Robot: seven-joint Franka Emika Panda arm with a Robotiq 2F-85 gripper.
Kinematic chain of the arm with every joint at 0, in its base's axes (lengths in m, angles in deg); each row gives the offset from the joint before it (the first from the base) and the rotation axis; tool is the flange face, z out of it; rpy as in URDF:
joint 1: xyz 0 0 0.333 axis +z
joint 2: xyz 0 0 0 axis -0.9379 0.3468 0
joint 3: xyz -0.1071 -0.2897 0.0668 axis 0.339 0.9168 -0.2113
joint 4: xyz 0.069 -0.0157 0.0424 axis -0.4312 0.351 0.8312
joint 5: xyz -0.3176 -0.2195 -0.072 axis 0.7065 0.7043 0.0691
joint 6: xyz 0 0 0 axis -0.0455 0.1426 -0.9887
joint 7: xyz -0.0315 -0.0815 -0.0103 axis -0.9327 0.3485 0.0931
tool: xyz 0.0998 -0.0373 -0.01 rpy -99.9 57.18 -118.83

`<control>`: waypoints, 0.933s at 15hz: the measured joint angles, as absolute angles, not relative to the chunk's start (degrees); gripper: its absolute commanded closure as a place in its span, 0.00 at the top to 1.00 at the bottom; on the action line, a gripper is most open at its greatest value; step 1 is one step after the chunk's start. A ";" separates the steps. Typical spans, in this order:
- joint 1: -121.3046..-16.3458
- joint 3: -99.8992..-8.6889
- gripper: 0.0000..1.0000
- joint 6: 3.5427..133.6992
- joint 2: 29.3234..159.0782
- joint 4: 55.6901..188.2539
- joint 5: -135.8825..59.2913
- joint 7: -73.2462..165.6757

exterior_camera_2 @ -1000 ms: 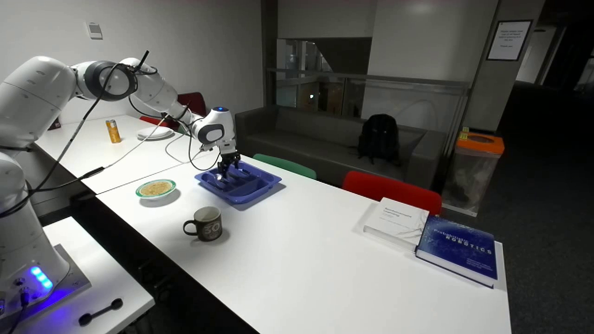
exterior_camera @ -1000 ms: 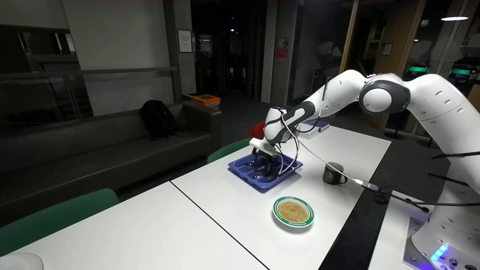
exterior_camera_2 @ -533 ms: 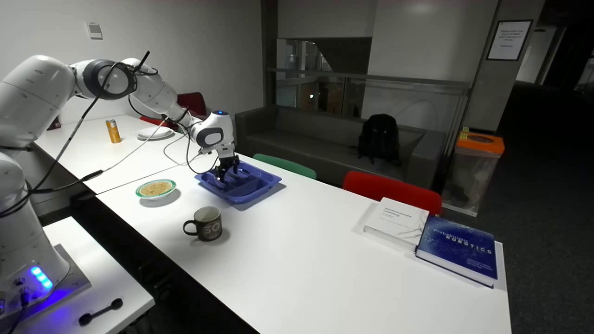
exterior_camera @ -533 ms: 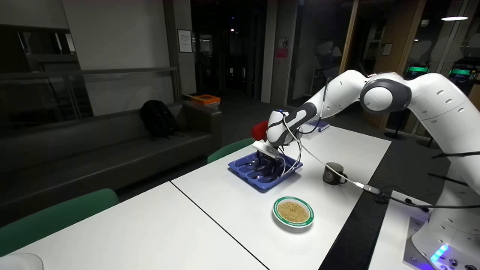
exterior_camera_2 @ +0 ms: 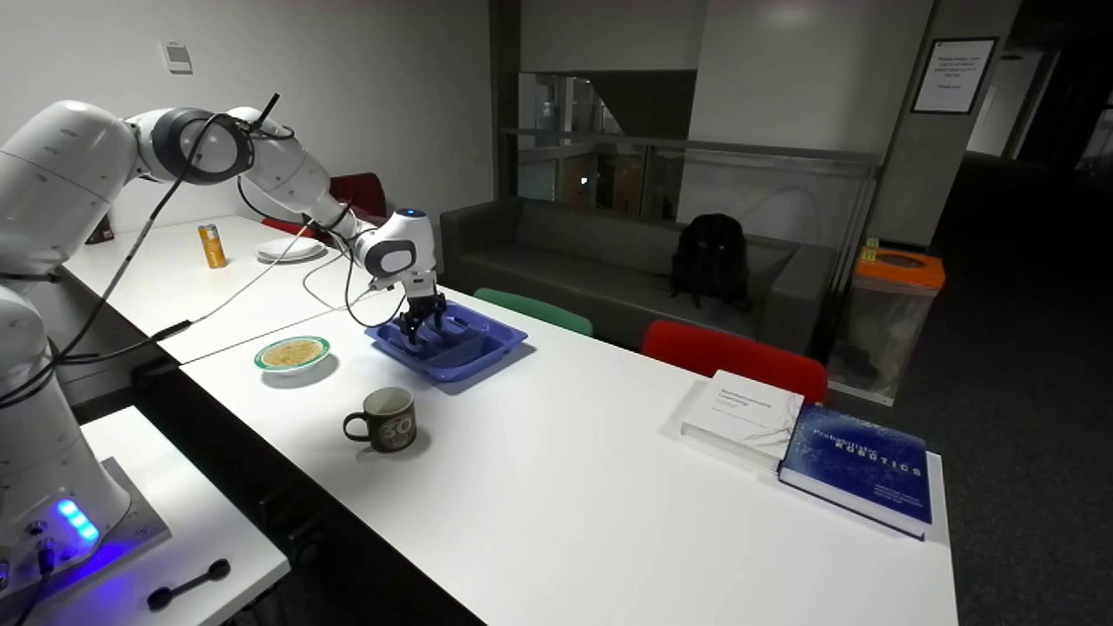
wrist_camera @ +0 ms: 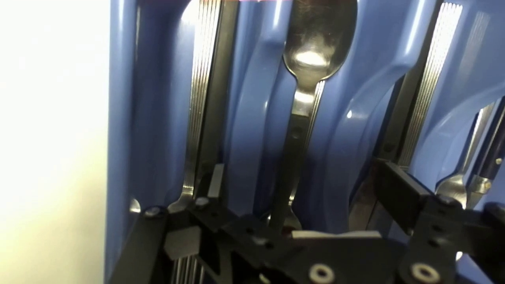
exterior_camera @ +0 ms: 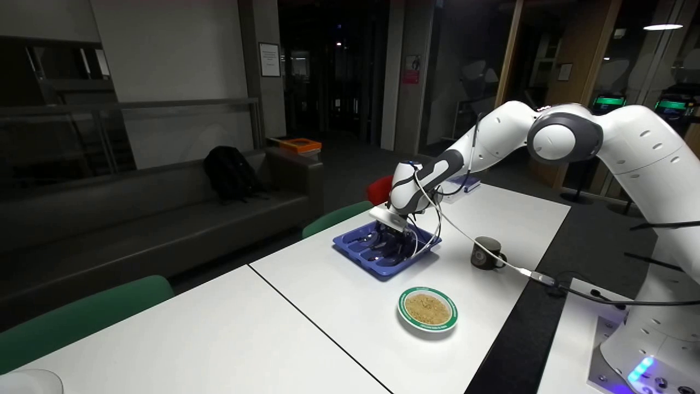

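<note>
1. Gripper [wrist_camera: 307, 182]: jaws apart, low over the tray [exterior_camera_2: 469, 353].
2. Spoon [wrist_camera: 309, 71]: in a tray compartment, its handle seen between the jaws.
3. Tray: near the table [exterior_camera_2: 609, 487] edge beside a green chair [exterior_camera_2: 539, 311].

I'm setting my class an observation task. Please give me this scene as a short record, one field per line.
Gripper: open, over the tray, nothing gripped
Seen between the jaws: handle of a spoon
Tray: blue, divided, with more cutlery alongside the spoon
Bowl: green rim, tan grainy food inside
Mug: dark, upright
Reading: white book, blue book, lying flat
Can: orange, upright
Sofa: grey, black backpack on it
</note>
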State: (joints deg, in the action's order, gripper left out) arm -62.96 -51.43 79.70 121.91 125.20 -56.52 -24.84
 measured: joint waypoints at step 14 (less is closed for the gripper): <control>-63.39 -51.85 0.89 79.61 123.97 123.78 -56.55 -24.84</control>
State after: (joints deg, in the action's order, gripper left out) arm -63.39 -51.85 79.61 123.97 123.78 -56.55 -24.84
